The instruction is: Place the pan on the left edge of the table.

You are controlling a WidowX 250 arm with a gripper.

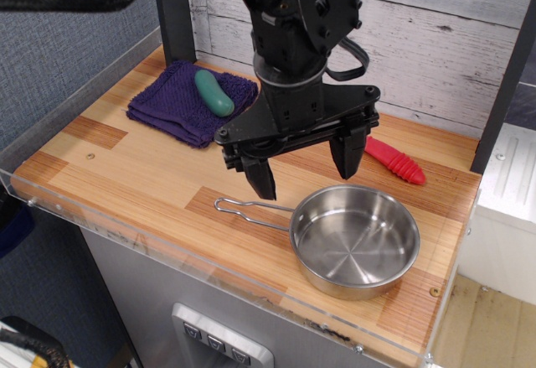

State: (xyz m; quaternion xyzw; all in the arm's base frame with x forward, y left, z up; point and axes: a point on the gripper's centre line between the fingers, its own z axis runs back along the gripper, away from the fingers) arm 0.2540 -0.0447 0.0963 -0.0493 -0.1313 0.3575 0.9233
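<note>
You're seeing the worktop [126, 167] carrying the pan [356, 238] at 5 o'clock nr the front rim, handle pointing to 9. Hand [306, 167] is hovering above it w/ fingers spread wide, gripping nothing.

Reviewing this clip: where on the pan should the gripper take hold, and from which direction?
Probably the pan's near-left rim beside the wire handle, approached from straight above. The rim is thin and upright, so one finger can go inside and one outside. The open gripper already hangs just above that side.
</note>
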